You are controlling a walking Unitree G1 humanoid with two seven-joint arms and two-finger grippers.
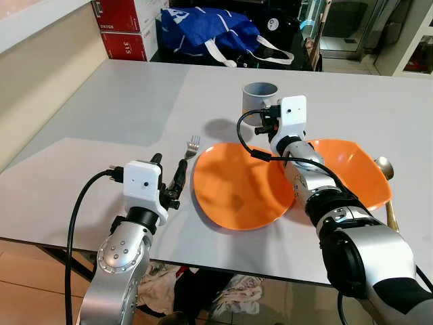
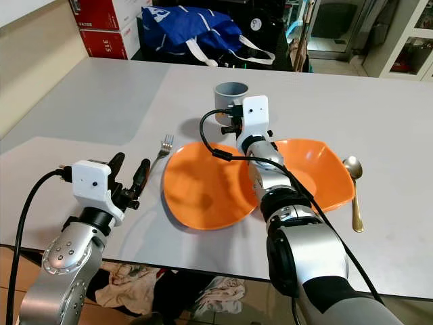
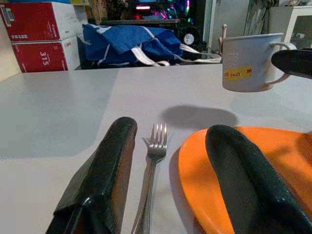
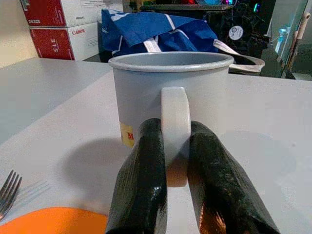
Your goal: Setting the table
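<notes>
Right tool [image 4: 176, 146] on mug [image 4: 170, 92] (handle)

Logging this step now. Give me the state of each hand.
Left hand: open, empty, its fingers either side of the fork on the table.
Right hand: closed on the handle of the grey mug.

we count one orange plate beside the fork, one [image 1: 352, 169] orange bowl to its right, overlapping. one fork [image 1: 193, 146]. one spoon [image 1: 385, 169]. one grey mug [image 1: 260, 97]. two grippers: left gripper [image 1: 169, 177], right gripper [image 1: 267, 122]. beyond the table [image 1: 122, 101]: one blue bag [image 1: 203, 30], two red boxes stacked, upper [image 1: 125, 13] and lower [image 1: 128, 46]. under the table edge we see crumpled cloth [image 1: 203, 288]; number of pieces unclear.
</notes>
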